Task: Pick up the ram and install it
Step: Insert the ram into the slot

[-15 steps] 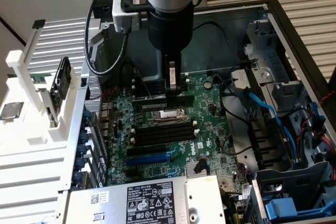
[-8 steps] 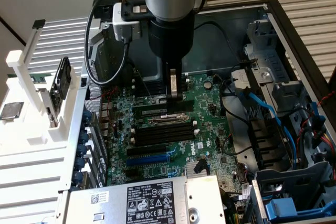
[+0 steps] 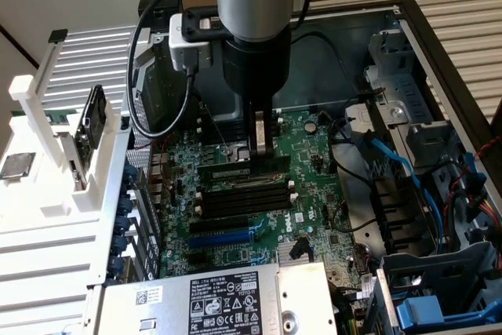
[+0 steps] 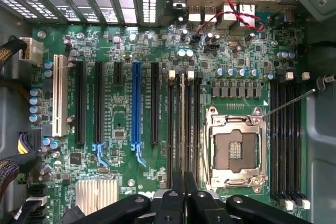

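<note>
The ram [image 3: 229, 170] is a narrow dark green stick with a pale label. It stands on edge at the first of the black memory slots [image 3: 243, 198] on the motherboard [image 3: 235, 253], inside the open computer case. My gripper [image 3: 263, 151] comes straight down from above and is shut on the ram's upper edge near one end. In the wrist view the ram [image 4: 182, 129] shows edge-on as a thin pale line running along the slots, between the black fingertips [image 4: 173, 199] of the gripper [image 4: 183, 190]. How deep the ram sits in the slot I cannot tell.
The CPU socket [image 4: 233, 153] lies beside the slots, with a second bank of memory slots [image 4: 286, 135] beyond it. A blue expansion slot [image 4: 136, 103] and a heatsink [image 4: 97, 192] are on the other side. The power supply [image 3: 212, 300], drive cage with blue cables [image 3: 423, 186] and white rack [image 3: 47, 154] surround the board.
</note>
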